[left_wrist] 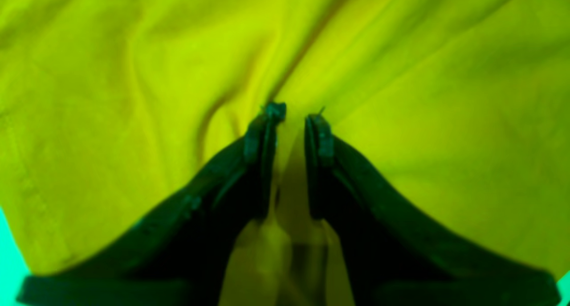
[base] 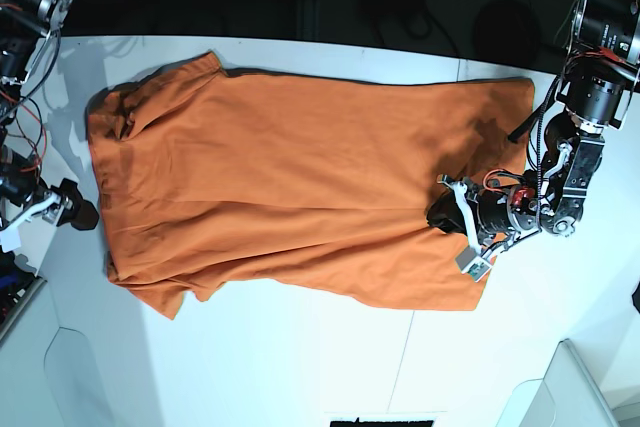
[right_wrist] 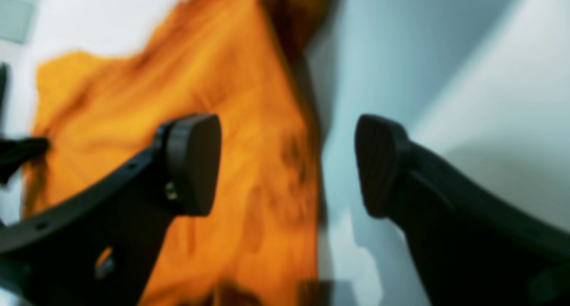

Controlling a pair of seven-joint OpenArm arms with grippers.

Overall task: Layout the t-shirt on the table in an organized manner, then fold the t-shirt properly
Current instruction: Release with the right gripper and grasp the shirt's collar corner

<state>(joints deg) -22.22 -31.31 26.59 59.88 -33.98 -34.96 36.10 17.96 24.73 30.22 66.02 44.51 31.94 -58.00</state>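
While the orange t-shirt (base: 290, 187) lies spread on the counter (base: 300, 367), the left claw (left_wrist: 294, 116) pinches its cloth; the right claw (right_wrist: 287, 163) gapes empty beside its edge.

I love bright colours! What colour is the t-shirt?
Plain orange t-shirt, no print; the base view shows it best.
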